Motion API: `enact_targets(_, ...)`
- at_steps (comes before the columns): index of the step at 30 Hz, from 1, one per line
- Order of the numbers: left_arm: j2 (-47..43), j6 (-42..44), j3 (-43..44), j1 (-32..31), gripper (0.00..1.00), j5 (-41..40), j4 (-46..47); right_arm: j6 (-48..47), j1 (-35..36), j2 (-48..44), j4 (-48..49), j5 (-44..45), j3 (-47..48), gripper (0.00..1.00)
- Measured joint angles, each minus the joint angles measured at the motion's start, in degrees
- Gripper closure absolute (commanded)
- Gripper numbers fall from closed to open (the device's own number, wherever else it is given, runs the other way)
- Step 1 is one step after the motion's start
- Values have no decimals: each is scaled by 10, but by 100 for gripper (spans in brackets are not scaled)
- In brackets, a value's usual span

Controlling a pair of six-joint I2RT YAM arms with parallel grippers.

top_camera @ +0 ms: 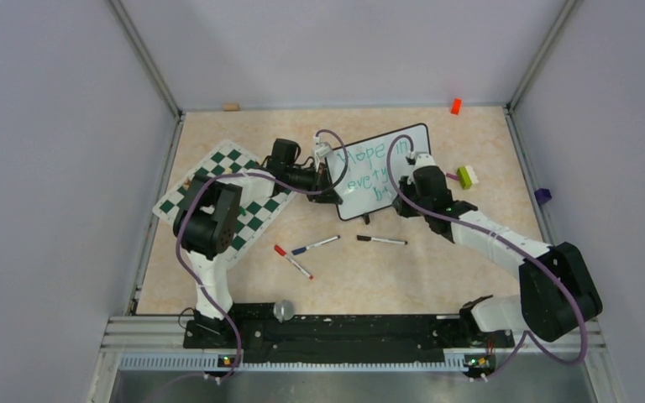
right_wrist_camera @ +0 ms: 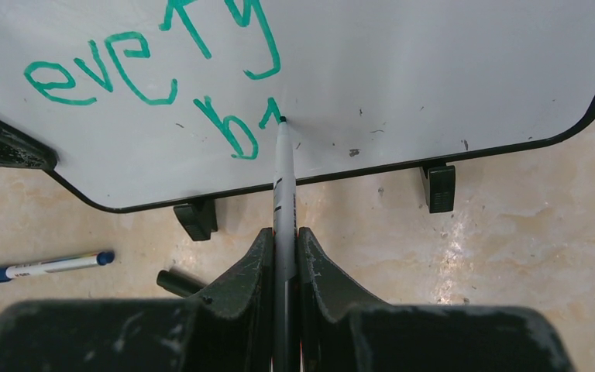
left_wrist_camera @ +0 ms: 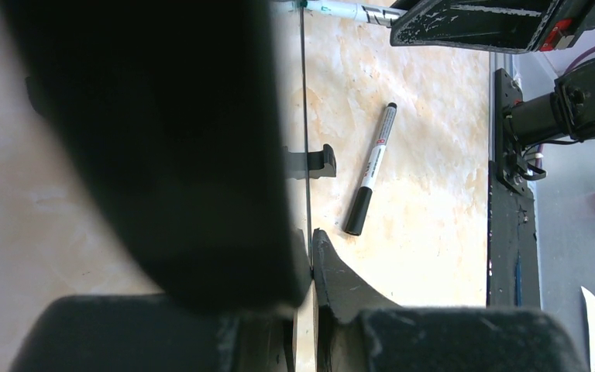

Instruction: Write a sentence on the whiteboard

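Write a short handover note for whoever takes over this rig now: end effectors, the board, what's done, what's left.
Left end effector: shut on the edge of the small black-framed white whiteboard, steadying it.
Right end effector: shut on a white-barrelled green marker, tip touching the board.
Done: the green handwritten sentence reads "Hope in every b" plus one stroke.
Left: finish the last word.

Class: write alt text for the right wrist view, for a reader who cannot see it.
The right gripper, shut on a marker, touches its tip to the whiteboard, where the green sentence shows "every" and "b". A blue marker lies on the table.
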Motion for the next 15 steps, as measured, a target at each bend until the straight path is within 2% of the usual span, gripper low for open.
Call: enact_targets(15, 0, 0, 0, 0, 100, 0, 0, 0, -9, 1, -4, 2, 5, 100)
